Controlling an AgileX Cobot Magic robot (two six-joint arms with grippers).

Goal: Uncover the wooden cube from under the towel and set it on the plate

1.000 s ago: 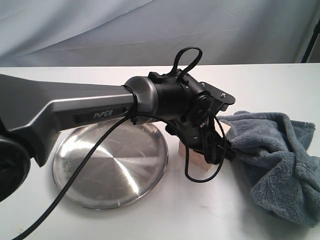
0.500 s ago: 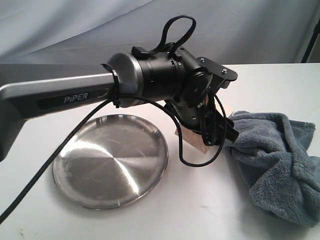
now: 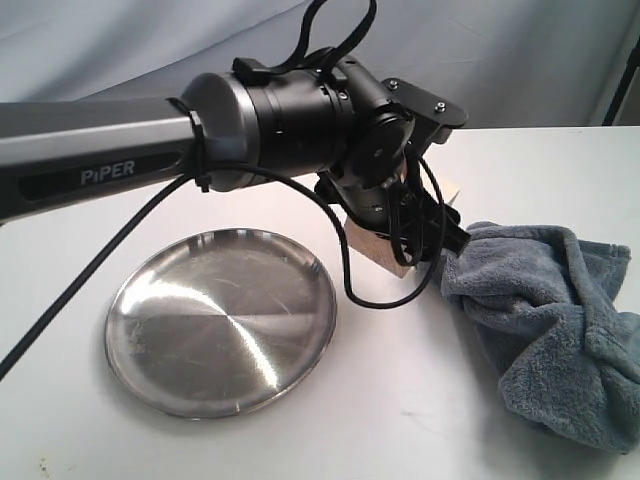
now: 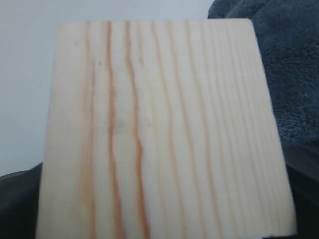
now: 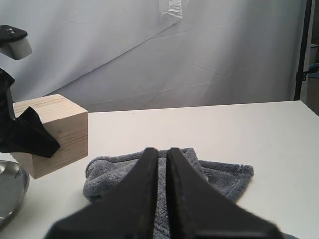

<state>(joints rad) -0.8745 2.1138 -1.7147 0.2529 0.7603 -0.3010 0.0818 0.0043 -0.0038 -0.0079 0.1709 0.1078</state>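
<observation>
- The left gripper [image 3: 412, 240] is clamped on the wooden cube [image 3: 378, 250]. The right wrist view shows one dark finger [image 5: 31, 135] pressed against a side face of the block.
- The cube hangs tilted, one lower corner dipping toward the table. It looks to be clear of the tabletop, though the arm and its cable hide most of the underside, so I cannot be certain.
- The left wrist view is filled by one grained face of the cube [image 4: 159, 134], with the towel's pile just behind it.
- The towel [image 3: 550, 320] lies bunched toward the right edge of the tabletop. It no longer covers the cube, only reaching up close beside it, so I judge the uncovering done.
- The plate [image 3: 128, 300] sits nearer the front edge and bears nothing.
- The relation that matters: from the held cube, the plate lies toward the left edge and a little toward the front edge, with its rim just beside the cube's low corner.
- The placing move should therefore be a short carry that way, levelling the block, then a descent onto the steel.
- The left arm already holds the cube and is the nearer one to the plate.
- The right gripper [image 5: 163, 152] has its jaws drawn together on nothing. It is held clear of the towel [image 5: 204, 174], toward the right edge, apart from the cube [image 5: 62, 122] and the plate [image 5: 11, 191].
- Risk, as I judge it: a tilted cube let go on the slick rim could tip or slide off.
</observation>
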